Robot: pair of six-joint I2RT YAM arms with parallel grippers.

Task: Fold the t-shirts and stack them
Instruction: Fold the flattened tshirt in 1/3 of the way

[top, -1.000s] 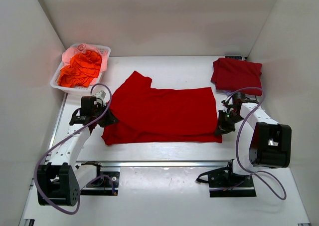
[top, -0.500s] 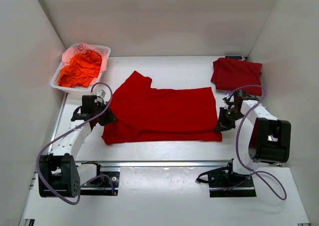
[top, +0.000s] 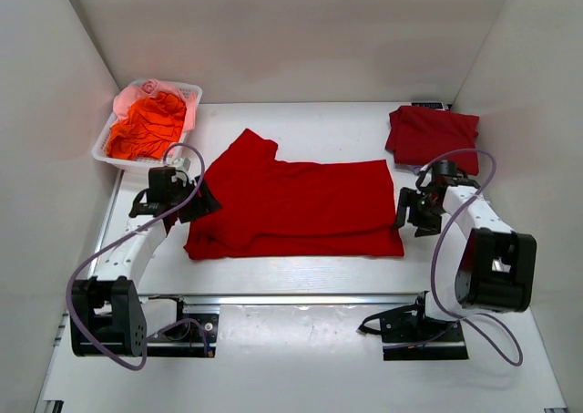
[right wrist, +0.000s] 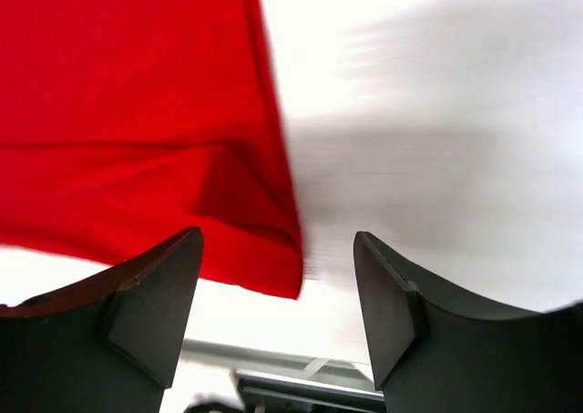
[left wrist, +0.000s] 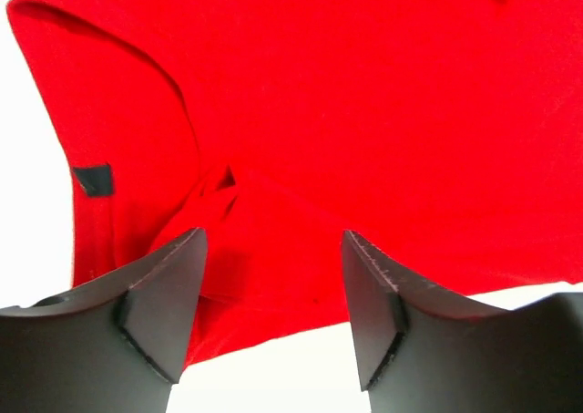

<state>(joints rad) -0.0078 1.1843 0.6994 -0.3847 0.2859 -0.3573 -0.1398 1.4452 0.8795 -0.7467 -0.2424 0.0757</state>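
Softly creased, the t-shirt [top: 301, 208] lies flat — a wide red rectangle.

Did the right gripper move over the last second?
Yes. The right gripper has shifted away from the near rail, toward the folded shirts at the far right. Its jaws are open beside the spread shirt's corner.

Red shirt [top: 296, 208] spread flat mid-table, one arm at each end.
A sleeve of the shirt points toward 11 o'clock, and a lower layer shows along its near edge. The left gripper [top: 199, 203] sits at its 9 o'clock edge, the right gripper [top: 404, 214] at its 3 o'clock edge. A folded shirt [top: 433, 135] lies at 2 o'clock. A white basket [top: 191, 92] holding orange cloth [top: 146, 126] stands at 10 o'clock.
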